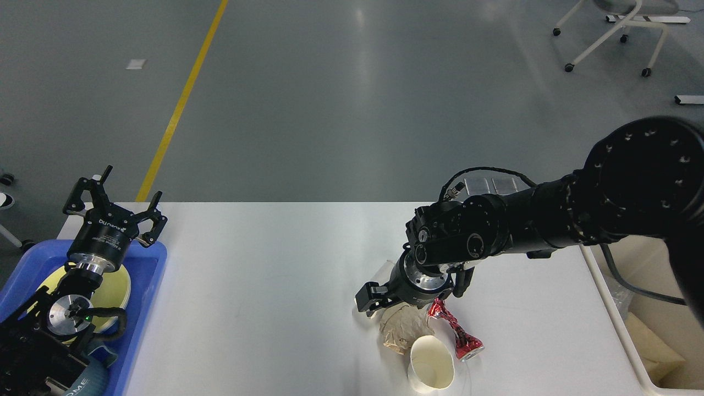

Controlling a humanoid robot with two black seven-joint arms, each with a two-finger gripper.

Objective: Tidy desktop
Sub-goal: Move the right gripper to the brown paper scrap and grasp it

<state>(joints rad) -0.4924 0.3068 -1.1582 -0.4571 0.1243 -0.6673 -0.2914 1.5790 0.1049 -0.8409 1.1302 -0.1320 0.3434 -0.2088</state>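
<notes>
The white desktop holds a small litter pile right of centre: a crumpled brown paper wad, a crushed red can, and a white paper cup with its mouth facing up towards me. A second white cup lies on its side, mostly hidden under my right gripper. That gripper is low over the lying cup and the wad's far edge. Only one finger shows clearly. My left gripper is open and empty above the far edge of the blue tray.
The blue tray at the left edge holds a yellow plate. A cream bin with some litter stands off the table's right end. My right forearm crosses the table's right half. Grey floor and a chair lie beyond.
</notes>
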